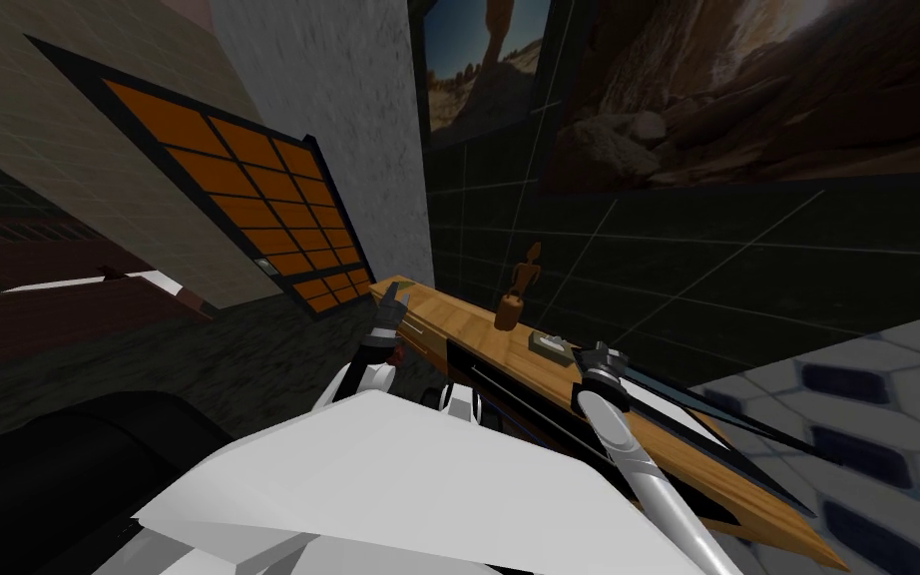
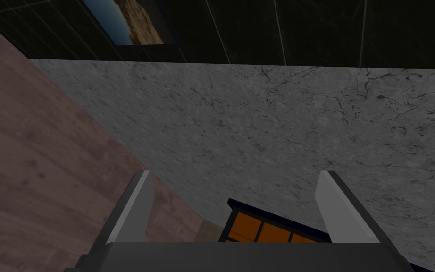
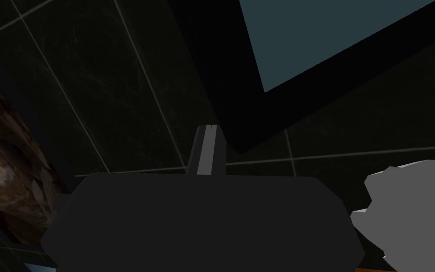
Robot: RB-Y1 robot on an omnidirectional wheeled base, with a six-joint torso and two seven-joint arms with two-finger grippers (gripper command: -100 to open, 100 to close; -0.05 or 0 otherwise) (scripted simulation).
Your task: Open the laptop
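Observation:
The laptop [image 1: 717, 424] lies on the right part of a long wooden desk [image 1: 468, 334], its dark lid lifted partway off the base. In the right wrist view the lid's black frame [image 3: 240, 113] and blue-grey screen [image 3: 325, 38] hang just beyond my right gripper [image 3: 207, 130]. That gripper's fingers are shut with nothing between them, tips beside the lid's corner. My right gripper [image 1: 603, 357] sits at the laptop's near left end. My left gripper [image 1: 388, 302] is raised over the desk's left end, and in the left wrist view it [image 2: 235, 177] stands open and empty.
A small brown wooden figure [image 1: 518, 291] and a low grey object [image 1: 548, 345] stand on the desk between the two grippers. A dark tiled wall with framed pictures [image 1: 747, 90] rises behind the desk. An orange-paned window [image 1: 248, 205] is at the left.

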